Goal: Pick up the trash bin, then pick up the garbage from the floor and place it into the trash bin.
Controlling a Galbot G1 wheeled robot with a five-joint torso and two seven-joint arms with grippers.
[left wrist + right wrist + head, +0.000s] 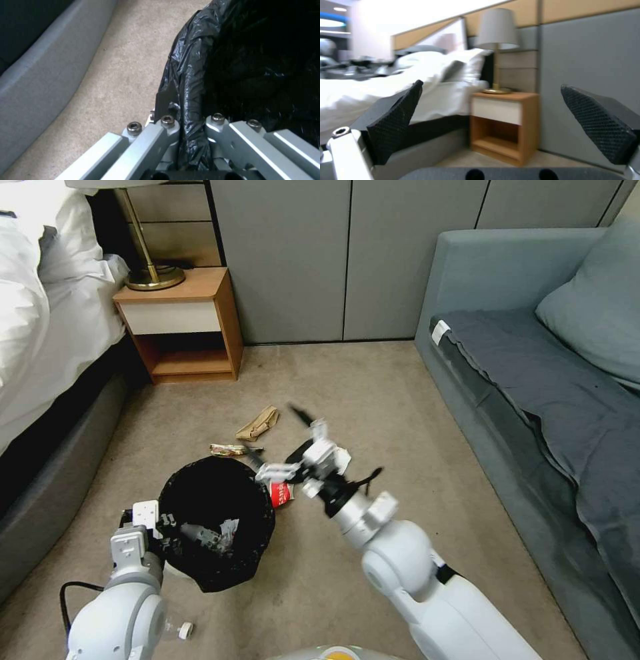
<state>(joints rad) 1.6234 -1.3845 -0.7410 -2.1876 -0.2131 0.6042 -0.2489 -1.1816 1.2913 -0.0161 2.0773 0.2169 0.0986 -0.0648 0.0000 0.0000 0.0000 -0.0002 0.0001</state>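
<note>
Low in the left of the head view, the left pincer (159,527) is clamped on the black-bagged rim of the trash bin (217,520), which holds some litter. Just right of the bin, the right pincer (313,437) hangs with its pads (395,120) wide apart and nothing between them. On the floor (373,393) beyond lie a brown paper bag (257,423), a patterned wrapper (230,449) and a red-labelled item (281,493).

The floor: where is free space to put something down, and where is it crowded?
Bare floor lies between the nightstand and sofa. It is crowded ahead of the trash bin, with the brown paper bag, wrapper and right gripper.
</note>
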